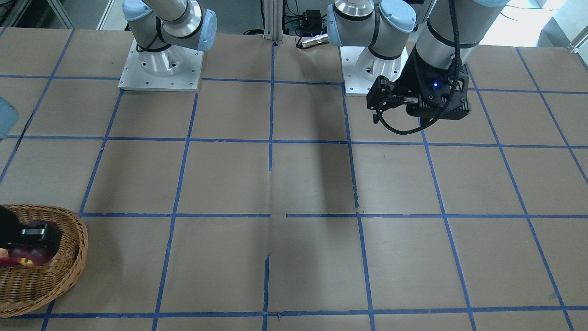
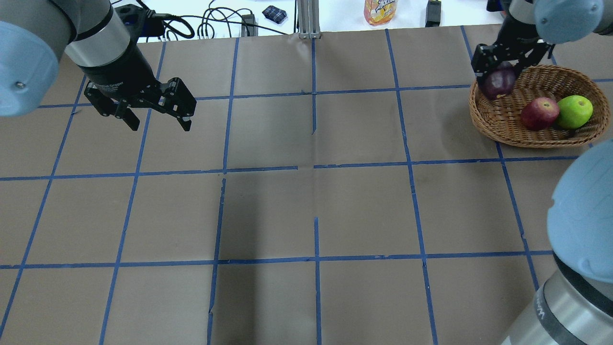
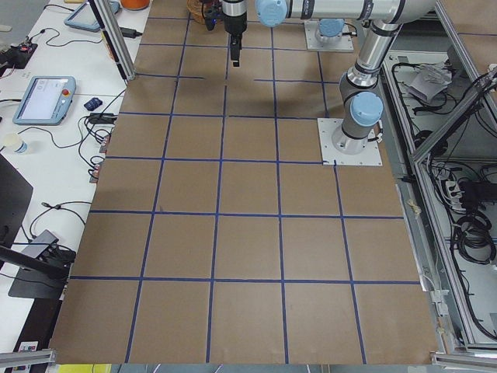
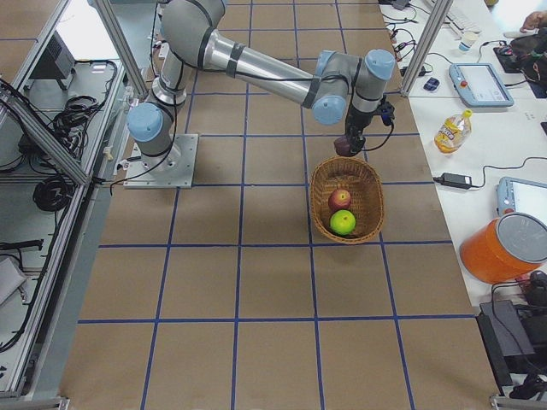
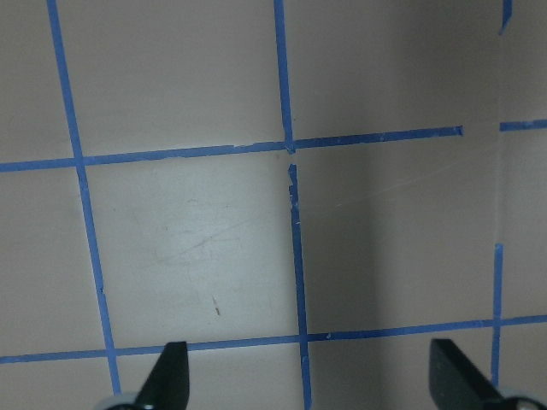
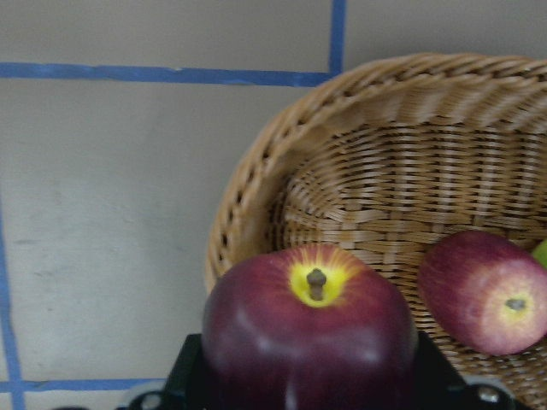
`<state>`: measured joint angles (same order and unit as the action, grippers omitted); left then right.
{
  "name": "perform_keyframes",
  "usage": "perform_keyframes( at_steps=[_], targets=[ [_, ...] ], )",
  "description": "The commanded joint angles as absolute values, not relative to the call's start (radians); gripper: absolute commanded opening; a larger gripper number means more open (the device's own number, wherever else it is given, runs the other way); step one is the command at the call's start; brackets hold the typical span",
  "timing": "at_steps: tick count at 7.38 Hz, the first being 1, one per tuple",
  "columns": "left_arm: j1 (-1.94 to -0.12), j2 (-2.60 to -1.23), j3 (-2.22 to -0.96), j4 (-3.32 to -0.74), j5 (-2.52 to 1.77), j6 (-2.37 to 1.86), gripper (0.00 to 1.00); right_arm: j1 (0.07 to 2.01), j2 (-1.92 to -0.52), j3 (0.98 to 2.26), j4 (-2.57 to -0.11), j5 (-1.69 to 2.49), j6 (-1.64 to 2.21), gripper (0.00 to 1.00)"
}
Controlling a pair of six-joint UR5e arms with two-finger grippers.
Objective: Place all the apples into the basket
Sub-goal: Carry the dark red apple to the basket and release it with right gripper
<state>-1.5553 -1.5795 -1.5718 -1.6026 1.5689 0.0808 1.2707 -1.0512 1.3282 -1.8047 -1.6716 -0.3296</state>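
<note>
Right gripper (image 2: 499, 73) clenched on the maroon apple (image 2: 498, 84), jaws across its widest belly, stem end facing the wrist camera. Apple hangs over the basket (image 2: 536, 140) at the rim's 10 o'clock in the overhead view, not yet set down. Height above the weave hard to judge.

Red apple (image 2: 539, 113) lies near the basket's middle; green apple (image 2: 575, 111) touches it at its 3 o'clock. Both rest on the woven floor.

Left gripper (image 2: 160, 123) spread wide, holding nothing, well apart from the basket over bare table (image 2: 306, 206).

Handling, as a judgement: apple looks firm and fairly weighty for its size, skin smooth and glossy, so likely slippery under hard pads. Round, so it will roll once released, probably down toward the other two. Flesh bruises; a low release beats a drop. Best hold is the present one, across the equator. Basket looks light and stiff, and a knock on its rim may shift it
</note>
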Motion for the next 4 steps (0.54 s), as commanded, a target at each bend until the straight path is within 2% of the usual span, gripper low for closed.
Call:
perform_keyframes(
  at_steps=[1, 2, 3, 4],
  targets=[
    [-1.551, -1.580, -1.565, -1.550, 1.572, 0.083, 1.00, 1.233, -0.997, 1.331, -1.809, -1.687, -0.370, 0.00],
    [-1.551, -1.578, -1.566, -1.540, 1.577, 0.086, 1.00, 1.233, -0.974, 1.333, -1.801, -1.687, -0.370, 0.00],
    [-1.551, -1.580, -1.571, -1.539, 1.577, 0.086, 1.00, 1.233, -0.965, 1.333, -1.808, -1.689, -0.371, 0.22],
    [-1.551, -1.582, -1.580, -1.533, 1.577, 0.087, 1.00, 1.233, -0.960, 1.333, -1.810, -1.686, -0.370, 0.61]
  ],
)
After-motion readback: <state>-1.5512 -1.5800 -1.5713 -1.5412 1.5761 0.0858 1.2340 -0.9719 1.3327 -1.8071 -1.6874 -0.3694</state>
